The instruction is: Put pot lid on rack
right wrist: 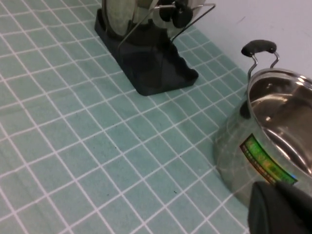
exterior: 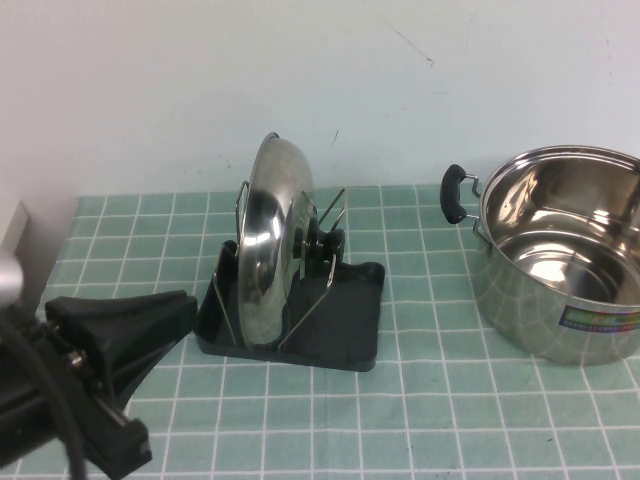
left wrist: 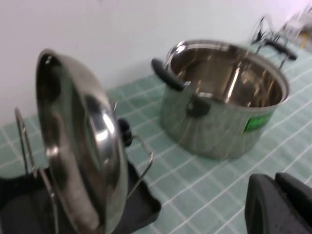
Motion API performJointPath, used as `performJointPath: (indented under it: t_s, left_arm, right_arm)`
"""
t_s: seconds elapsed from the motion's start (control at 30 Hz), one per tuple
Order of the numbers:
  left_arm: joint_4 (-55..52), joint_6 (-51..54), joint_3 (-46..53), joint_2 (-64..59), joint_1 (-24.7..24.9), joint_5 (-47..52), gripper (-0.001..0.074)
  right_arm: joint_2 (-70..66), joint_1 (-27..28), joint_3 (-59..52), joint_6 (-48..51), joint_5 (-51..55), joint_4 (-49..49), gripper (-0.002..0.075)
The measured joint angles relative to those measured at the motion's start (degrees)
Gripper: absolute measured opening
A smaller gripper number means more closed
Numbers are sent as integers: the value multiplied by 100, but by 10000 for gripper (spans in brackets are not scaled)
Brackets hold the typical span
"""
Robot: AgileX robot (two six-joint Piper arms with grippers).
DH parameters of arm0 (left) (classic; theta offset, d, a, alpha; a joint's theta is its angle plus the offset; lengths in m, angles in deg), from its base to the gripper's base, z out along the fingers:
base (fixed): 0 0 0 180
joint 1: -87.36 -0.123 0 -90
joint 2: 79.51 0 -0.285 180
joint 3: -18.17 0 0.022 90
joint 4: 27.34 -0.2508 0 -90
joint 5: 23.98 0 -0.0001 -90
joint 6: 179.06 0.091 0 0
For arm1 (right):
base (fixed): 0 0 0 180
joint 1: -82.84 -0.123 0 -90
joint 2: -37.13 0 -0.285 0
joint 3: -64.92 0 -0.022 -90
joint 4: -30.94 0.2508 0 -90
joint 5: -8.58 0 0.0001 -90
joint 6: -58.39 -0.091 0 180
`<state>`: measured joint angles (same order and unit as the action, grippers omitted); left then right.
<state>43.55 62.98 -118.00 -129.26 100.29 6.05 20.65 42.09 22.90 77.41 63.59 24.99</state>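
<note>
The shiny steel pot lid [exterior: 270, 240] stands on edge between the wire prongs of the black rack [exterior: 345, 315], with its black knob [exterior: 326, 243] facing right. My left gripper [exterior: 186, 308] is shut and empty, high over the table's front left, just left of the rack. In the left wrist view the lid [left wrist: 83, 146] stands in the rack [left wrist: 144, 207], apart from the left gripper [left wrist: 277, 192]. My right gripper [right wrist: 280, 195] shows only in the right wrist view, shut and empty, close beside the pot [right wrist: 273, 131]. The rack [right wrist: 151, 63] lies farther off there.
An open steel pot [exterior: 560, 270] with black side handles and a coloured label stands at the right, about a hand's width from the rack. It also shows in the left wrist view [left wrist: 224, 112]. A green checked cloth [exterior: 430, 400] covers the table. A white wall runs behind.
</note>
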Motion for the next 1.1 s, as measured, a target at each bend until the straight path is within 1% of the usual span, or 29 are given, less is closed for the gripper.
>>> performJointPath:
  t_s: [0.13, 0.23, 0.3, 0.43, 0.8, 0.93, 1.1]
  left_arm:
    - [580, 304, 244, 278, 0, -136, -1]
    - [683, 338, 254, 334, 0, -188, -1]
    - [719, 341, 254, 334, 0, -197, -1]
    - [743, 351, 254, 334, 0, -215, -1]
    - [743, 351, 280, 409, 0, -250, -1]
    - [743, 478, 616, 944, -42, -575, -1]
    - [756, 1113, 1457, 2273, -184, -1274, -1]
  right_arm:
    - [263, 0, -633, -69, -412, 140, -1]
    - [275, 0, -951, -105, -573, 354, -1]
    - [275, 0, -1158, -110, -888, 442, -1]
    - [275, 0, -1243, -124, -1149, 469, -1]
    - [275, 0, -1268, -124, -1256, 483, -1]
    - [275, 0, -1268, -135, -1270, 491, -1]
    - [275, 0, -1268, -135, -1269, 491, -1]
